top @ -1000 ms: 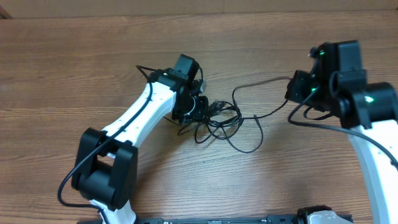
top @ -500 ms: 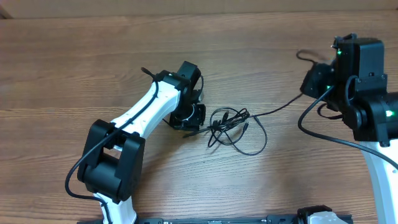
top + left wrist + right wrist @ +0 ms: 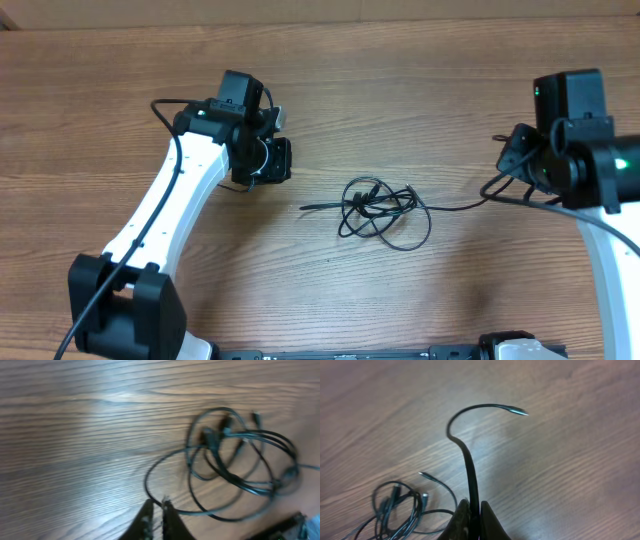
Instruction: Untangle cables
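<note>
A tangle of thin black cables (image 3: pixel 380 205) lies on the wooden table, a little right of centre. It also shows in the left wrist view (image 3: pixel 235 455) and the right wrist view (image 3: pixel 400 507). One strand (image 3: pixel 460 205) runs from the tangle right toward my right gripper (image 3: pixel 512 158). My right gripper (image 3: pixel 474 507) is shut on a black cable (image 3: pixel 467 455), whose plug end curls beyond the jaws. My left gripper (image 3: pixel 272 162) is up and left of the tangle, apart from it. Its jaws (image 3: pixel 157 507) are closed with nothing between them.
The wooden table (image 3: pixel 400 80) runs to a back edge at the top of the overhead view. A loose cable end (image 3: pixel 305 207) points left out of the tangle. The arms' own thicker black wires hang beside each arm.
My left gripper has let go of the tangle and moved up and to the left. My right gripper has drawn its cable to the right. The tangle has shifted right and now lies flatter.
</note>
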You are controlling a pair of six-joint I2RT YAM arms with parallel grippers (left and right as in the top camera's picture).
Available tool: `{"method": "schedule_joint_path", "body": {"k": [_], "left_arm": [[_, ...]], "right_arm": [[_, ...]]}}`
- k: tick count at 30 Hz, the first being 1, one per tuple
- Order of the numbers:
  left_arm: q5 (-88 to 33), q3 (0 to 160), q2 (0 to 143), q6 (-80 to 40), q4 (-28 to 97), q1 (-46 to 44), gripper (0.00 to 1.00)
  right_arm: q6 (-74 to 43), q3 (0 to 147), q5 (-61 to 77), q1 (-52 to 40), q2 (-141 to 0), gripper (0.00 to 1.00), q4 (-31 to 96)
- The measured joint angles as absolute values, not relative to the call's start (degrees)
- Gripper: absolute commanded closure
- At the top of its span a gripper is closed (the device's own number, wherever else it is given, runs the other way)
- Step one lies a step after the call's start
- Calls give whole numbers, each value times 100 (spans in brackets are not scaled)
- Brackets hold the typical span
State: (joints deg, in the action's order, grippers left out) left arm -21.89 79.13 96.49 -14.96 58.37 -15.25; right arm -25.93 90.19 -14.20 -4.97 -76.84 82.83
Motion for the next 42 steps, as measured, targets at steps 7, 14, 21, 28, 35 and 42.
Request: {"method": "schedule_joint_path", "body": {"k": [7, 14, 21, 28, 35, 42], "left_arm": [[-2528, 7913, 9642, -1157, 5828, -1981, 64], [-2574, 7913, 9642, -703, 5721, -2689, 48], [-2464, 7913, 9642, -574, 5454, -3151, 46], [-2421, 7913, 9677, -576, 5334, -3310, 46], [-2394, 7913, 10009, -576, 5199, -3334, 45], [-2403, 7913, 10438, -602, 4963, -3417, 45]], "right_arm": [[-2635, 8838, -1026, 255, -8359, 63, 8136], [-1946, 8836, 386, 1367, -8707, 26, 8219], [-1177, 8442, 1509, 1671, -8707, 28, 8569], [-945, 7183, 2316, 1627, -8707, 36, 7992], [-895, 6123, 2982, 1334, -8707, 38, 7172], [-1081, 5570, 3192, 880, -8707, 45, 6252]]}}
